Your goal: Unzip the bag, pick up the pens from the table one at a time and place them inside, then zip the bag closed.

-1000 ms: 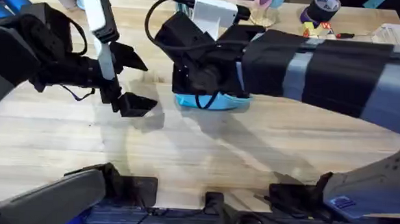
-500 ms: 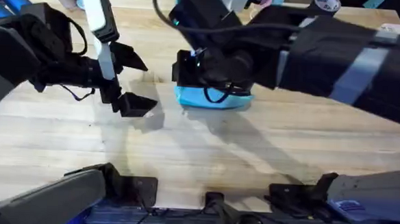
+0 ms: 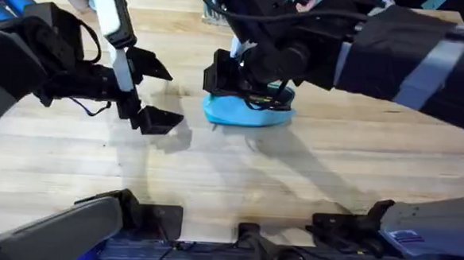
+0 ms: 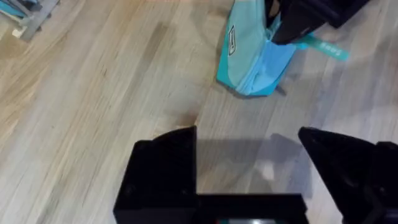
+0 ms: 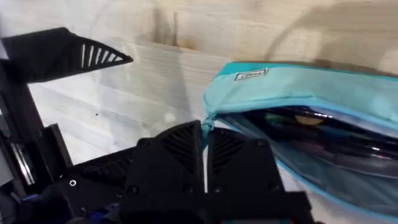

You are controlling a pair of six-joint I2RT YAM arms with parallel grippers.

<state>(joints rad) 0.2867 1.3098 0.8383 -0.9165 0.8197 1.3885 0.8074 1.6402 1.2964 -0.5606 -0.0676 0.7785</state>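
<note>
The surface (image 3: 309, 174) carries the bag (image 3: 247, 112) near its middle, towards the far side, with its long axis running across the robot from left to right. In the right wrist view the bag's mouth gapes along its length and dark, glossy things lie inside; whether they are the pens cannot be told for sure.

The right end effector (image 5: 204, 152) sits at the bag's left tapered end, its two fingers pressed together on the small zipper pull where the opening starts. By this reading the zipper is at its open end, so closing would mean dragging the pull along the bag's long axis towards the robot's right.

The left end effector (image 3: 148, 94) hangs spread and empty over bare wood, left of the bag and apart from it. It is the nearer arm for pinning that left end while the right one pulls.
</note>
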